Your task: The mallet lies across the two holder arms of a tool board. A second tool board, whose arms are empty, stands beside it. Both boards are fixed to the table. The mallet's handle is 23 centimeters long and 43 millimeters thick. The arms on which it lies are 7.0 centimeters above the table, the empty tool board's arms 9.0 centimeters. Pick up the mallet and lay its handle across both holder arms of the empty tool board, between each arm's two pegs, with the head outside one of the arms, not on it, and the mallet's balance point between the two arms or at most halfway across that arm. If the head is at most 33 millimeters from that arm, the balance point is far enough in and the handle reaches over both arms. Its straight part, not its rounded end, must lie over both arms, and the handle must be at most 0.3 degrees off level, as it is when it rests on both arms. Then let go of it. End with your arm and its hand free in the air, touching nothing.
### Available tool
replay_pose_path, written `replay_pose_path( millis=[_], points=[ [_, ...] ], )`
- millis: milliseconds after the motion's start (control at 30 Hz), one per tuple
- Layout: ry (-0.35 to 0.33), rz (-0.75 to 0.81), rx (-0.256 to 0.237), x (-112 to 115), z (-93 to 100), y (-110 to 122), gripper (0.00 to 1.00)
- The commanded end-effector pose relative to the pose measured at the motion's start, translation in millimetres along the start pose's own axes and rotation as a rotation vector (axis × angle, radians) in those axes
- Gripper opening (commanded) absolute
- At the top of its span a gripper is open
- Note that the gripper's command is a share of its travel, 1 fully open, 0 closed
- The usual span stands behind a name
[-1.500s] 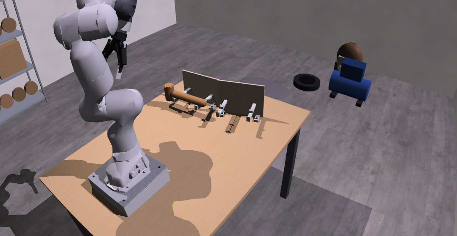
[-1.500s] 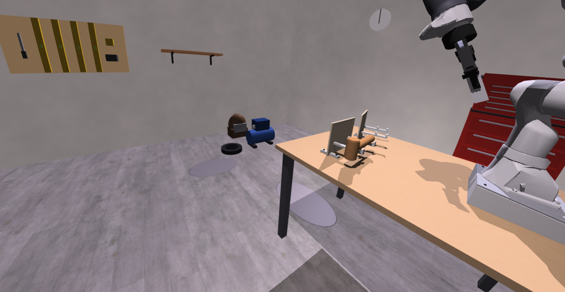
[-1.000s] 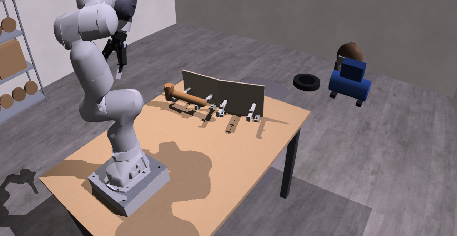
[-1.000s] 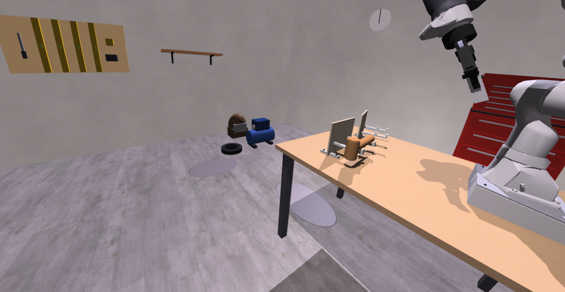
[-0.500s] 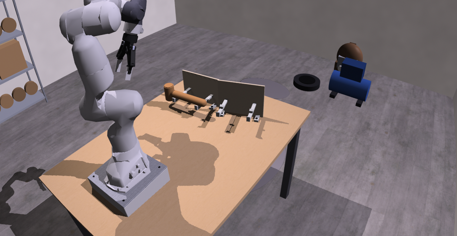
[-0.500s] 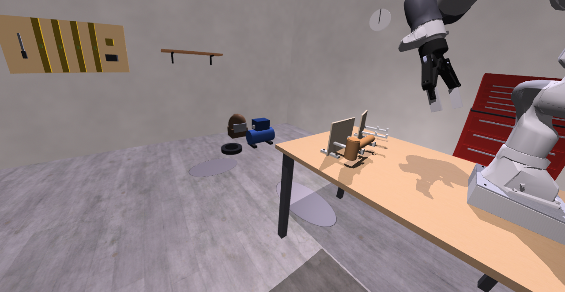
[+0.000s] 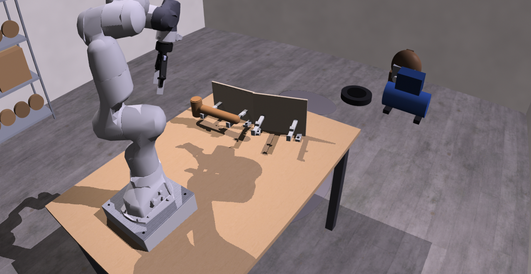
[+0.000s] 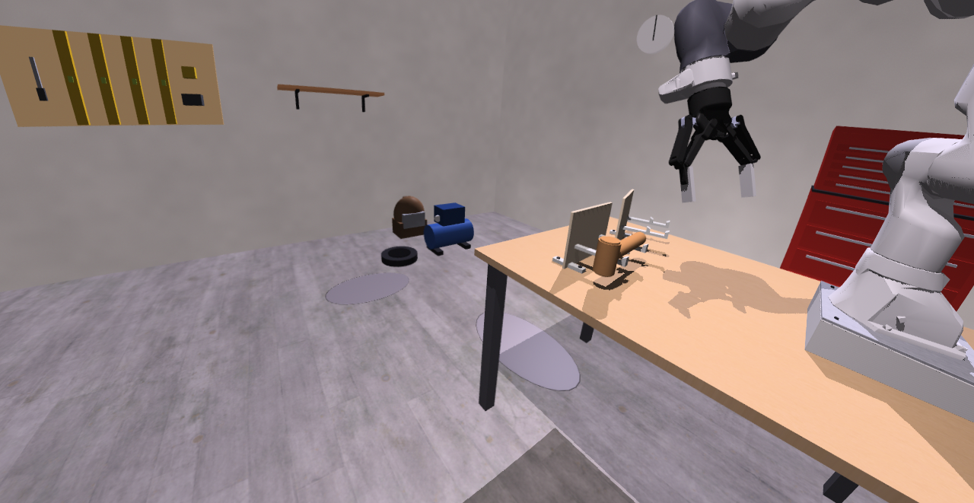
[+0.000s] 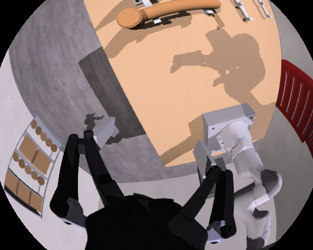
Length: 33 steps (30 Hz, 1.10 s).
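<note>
The brown mallet (image 7: 213, 111) lies across the two holder arms of the left tool board (image 7: 232, 95), its head (image 7: 195, 104) outside the left arm. It also shows in the exterior view (image 8: 616, 250) and at the top of the wrist view (image 9: 167, 10). The second tool board (image 7: 280, 113) stands to its right, angled, with two empty arms (image 7: 276, 127). My gripper (image 8: 716, 186) (image 7: 160, 85) is open and empty, high above the table, to the left of the mallet and well short of it.
My base (image 7: 148, 213) sits at the near left of the table. The table's right edge (image 7: 334, 161) lies close to the empty board. A blue compressor (image 7: 406, 94) and a tyre (image 7: 356, 95) stand on the floor beyond. A red cabinet (image 8: 878, 200) stands behind.
</note>
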<state>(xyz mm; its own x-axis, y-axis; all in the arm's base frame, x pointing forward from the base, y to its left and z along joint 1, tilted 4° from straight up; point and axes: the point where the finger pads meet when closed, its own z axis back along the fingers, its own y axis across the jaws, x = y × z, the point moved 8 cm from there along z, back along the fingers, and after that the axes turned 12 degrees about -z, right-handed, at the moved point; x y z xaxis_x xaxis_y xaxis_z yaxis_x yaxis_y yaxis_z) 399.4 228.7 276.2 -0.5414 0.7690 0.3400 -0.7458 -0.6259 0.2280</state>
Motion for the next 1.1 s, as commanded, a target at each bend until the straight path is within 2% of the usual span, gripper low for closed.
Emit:
replay_pose_path(
  millis=[0, 100, 167, 200, 667, 733, 767, 1067],
  points=[
    [0.029, -0.159, -0.044, -19, 1.3, -14, 1.0],
    [0.041, -0.216, -0.06, -33, -0.9, -21, 1.0],
    [0.041, -0.216, -0.06, -33, -0.9, -21, 1.0],
    [0.053, -0.267, -0.075, -45, -2.9, -28, 1.0],
    [0.11, -0.532, -0.161, -112, -14.2, -58, 1.0],
    [0.11, -0.532, -0.161, -112, -14.2, -58, 1.0],
    [0.12, -0.583, -0.179, -125, -16.6, -63, 1.0],
    [0.155, -0.759, -0.246, -173, -25.6, -77, 1.0]
  ],
)
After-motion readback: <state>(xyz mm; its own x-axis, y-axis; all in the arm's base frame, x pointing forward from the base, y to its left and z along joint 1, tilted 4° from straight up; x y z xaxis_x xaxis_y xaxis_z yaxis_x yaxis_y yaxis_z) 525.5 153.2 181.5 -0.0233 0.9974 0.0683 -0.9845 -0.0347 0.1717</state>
